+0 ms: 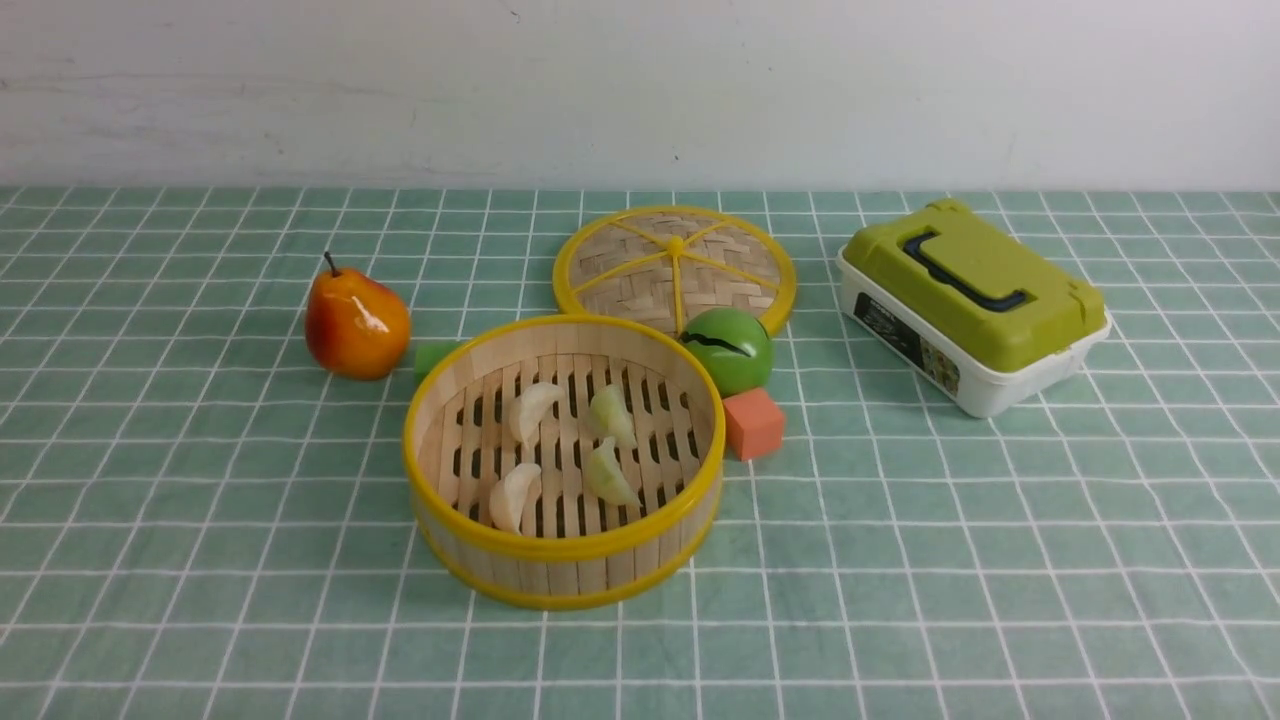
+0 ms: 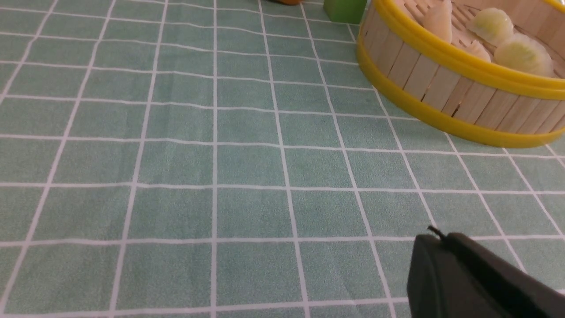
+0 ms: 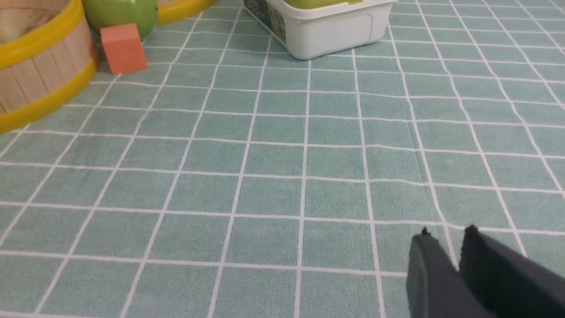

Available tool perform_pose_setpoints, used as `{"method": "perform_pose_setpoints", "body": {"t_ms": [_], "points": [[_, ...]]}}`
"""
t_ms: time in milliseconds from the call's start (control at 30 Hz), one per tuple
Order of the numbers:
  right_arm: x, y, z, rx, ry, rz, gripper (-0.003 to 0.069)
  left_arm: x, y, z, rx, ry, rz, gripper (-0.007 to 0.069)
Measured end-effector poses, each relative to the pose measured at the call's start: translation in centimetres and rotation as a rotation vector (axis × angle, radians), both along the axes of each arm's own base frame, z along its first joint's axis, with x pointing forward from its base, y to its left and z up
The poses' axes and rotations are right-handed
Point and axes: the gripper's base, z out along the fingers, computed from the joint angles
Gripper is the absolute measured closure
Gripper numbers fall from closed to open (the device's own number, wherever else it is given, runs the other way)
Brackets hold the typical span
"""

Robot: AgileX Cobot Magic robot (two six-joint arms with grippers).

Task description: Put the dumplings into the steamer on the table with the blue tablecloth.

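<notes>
The steamer (image 1: pixel 560 545) stands mid-table on the blue tablecloth (image 1: pixel 200 500). On its slatted floor lie two whitish dumplings (image 1: pixel 533 408) (image 1: pixel 514 495) and two pale green dumplings (image 1: pixel 612 413) (image 1: pixel 606 472). Neither arm shows in the front view. In the left wrist view my left gripper (image 2: pixel 441 236) is shut and empty, low over the cloth, well short of the steamer (image 2: pixel 441 84), where dumplings (image 2: pixel 523 53) show. In the right wrist view my right gripper (image 3: pixel 448 232) is partly open and empty over bare cloth, far from the steamer (image 3: pixel 39 66).
The flat woven lid (image 1: pixel 675 265) lies behind the steamer. A green ball (image 1: pixel 730 348) and a salmon-pink cube (image 1: pixel 753 422) sit at its right, and a pear (image 1: pixel 356 322) and a small green block (image 1: pixel 432 357) at its left. The green-lidded white box (image 1: pixel 975 305) stands at the right.
</notes>
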Motion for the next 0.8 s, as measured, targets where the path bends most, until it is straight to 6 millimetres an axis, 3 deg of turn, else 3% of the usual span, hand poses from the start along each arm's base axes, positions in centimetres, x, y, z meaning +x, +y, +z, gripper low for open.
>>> {"method": "perform_pose_setpoints", "body": {"t_ms": [800], "points": [[0.0, 0.0, 0.0, 0.0, 0.0, 0.0, 0.053, 0.07, 0.45, 0.0, 0.001, 0.0, 0.087, 0.0624]]}}
